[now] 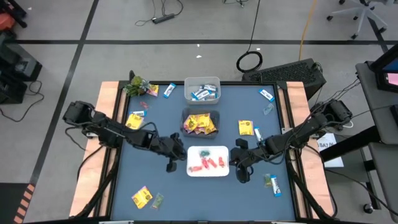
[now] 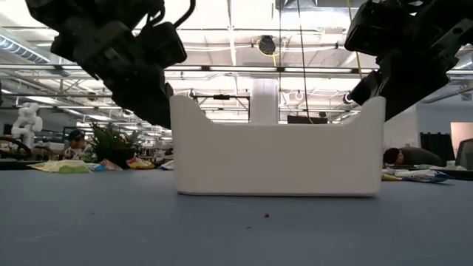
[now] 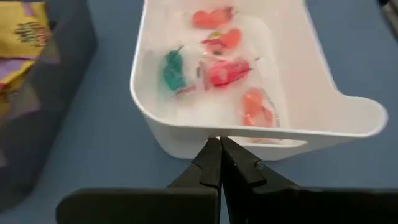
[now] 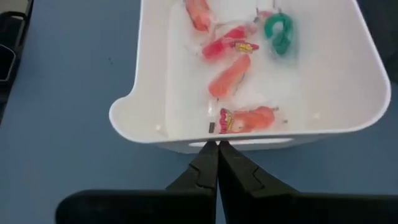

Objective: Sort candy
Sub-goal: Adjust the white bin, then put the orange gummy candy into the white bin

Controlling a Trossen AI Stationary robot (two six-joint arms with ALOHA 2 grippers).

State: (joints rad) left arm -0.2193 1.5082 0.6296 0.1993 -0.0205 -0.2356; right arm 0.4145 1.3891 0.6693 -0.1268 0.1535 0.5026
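A white bin [image 1: 208, 169] stands at the table's middle, near the front, holding red sweets [image 3: 227, 71] and a green one [image 3: 173, 70]. My left gripper [image 3: 219, 142] is shut, its tips at the bin's left end wall. My right gripper [image 4: 217, 144] is shut too, with its tips at the right end wall. In the low view the left gripper [image 2: 159, 111] and the right gripper [image 2: 372, 92] flank the bin [image 2: 277, 159], both slanting down. Loose candy lies on the blue mat: yellow packets [image 1: 134, 119], [image 1: 245, 127] and blue-and-white bars [image 1: 274, 185], [image 1: 266, 94]. My left gripper's shut tips meet the bin's left end wall [image 3: 193, 138] just under the rim, slanting down from the table's left. I cannot tell whether they touch it. My right gripper's shut tips stand likewise at the right end wall [image 4: 186, 142], slanting down from the right; whether they touch does not show. The bin rests flat on the mat.
Behind the white bin stand a clear bin of yellow packets [image 1: 200, 122] and, farther back, a clear bin of blue bars [image 1: 202, 90]. A green plant-like thing [image 1: 138, 86] lies at the far left corner. A yellow packet [image 1: 142, 196] lies near the front left.
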